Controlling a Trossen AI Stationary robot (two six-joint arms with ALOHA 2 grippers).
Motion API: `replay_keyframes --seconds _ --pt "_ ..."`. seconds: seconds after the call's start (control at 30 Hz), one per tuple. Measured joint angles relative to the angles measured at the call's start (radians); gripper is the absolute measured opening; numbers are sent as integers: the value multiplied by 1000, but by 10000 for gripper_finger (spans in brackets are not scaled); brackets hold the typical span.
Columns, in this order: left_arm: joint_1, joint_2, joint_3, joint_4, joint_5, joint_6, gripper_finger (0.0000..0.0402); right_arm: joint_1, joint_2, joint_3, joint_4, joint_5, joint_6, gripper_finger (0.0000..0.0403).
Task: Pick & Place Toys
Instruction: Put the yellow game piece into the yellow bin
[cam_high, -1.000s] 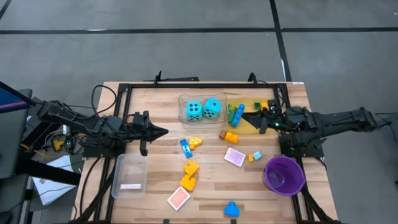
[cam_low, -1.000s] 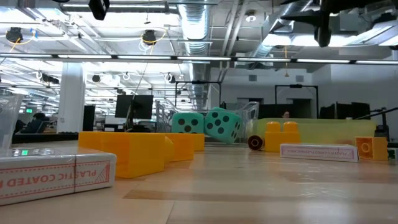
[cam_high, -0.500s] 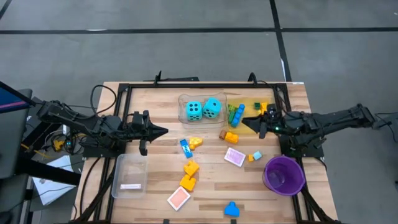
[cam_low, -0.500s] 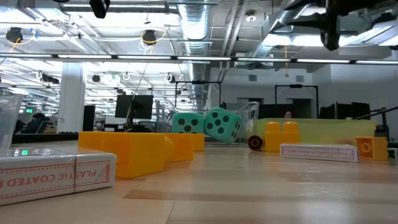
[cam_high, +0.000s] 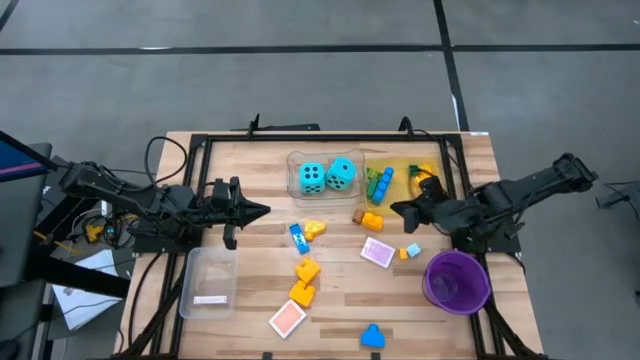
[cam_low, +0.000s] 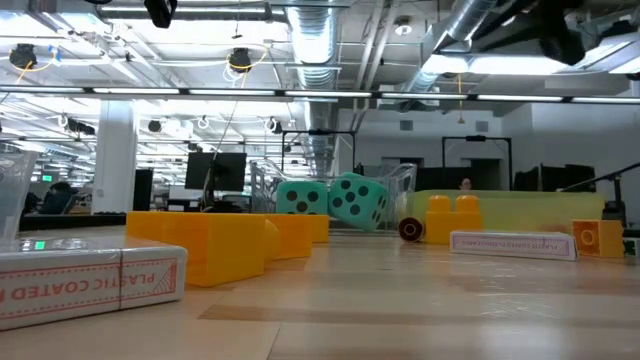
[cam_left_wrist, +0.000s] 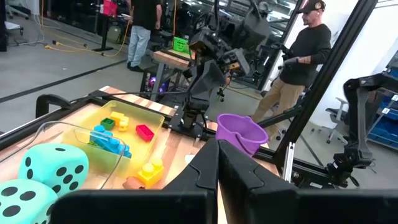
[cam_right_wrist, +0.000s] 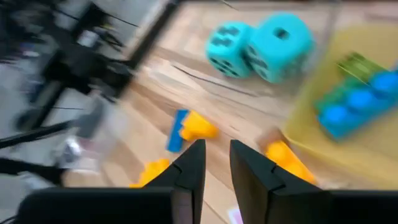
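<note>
Two turquoise dice sit in a clear tray at the far middle and also show in the low view. Several coloured bricks lie in the yellow tray beside it. Loose bricks and pink card decks lie flat on the table's middle. My right gripper hovers empty over the yellow tray's near left corner, its fingers a narrow gap apart. My left gripper is shut and empty at the table's left, its fingers pointing toward the right.
A purple bowl stands at the near right under my right arm. An empty clear tray lies at the near left. A black frame rims the table. Persons stand beyond the table's right side.
My right gripper has shifted slightly above the yellow tray toward the tray's near edge, and has come down a little. The toys have stayed where they were.
</note>
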Motion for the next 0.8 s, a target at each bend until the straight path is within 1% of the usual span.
replay_keyframes --seconds 0.13,0.2,0.33,0.47,0.57,0.63,0.8 --pt "0 0 0 0 0 0 0 1 121 88 -189 -16 163 65" --pt "0 0 0 0 0 0 0 1 180 104 -231 -48 210 65" --pt "0 0 0 -1 0 0 0 1 293 121 -220 -123 235 65" --pt "0 0 0 -1 0 0 0 1 392 147 -190 -203 207 72" --pt "0 0 0 -1 0 0 0 -2 448 167 -193 -242 203 90" --pt "0 0 0 -2 0 0 0 -7 471 177 -194 -250 208 107" --pt "0 0 0 -2 0 0 0 -43 486 186 -223 -266 241 174"
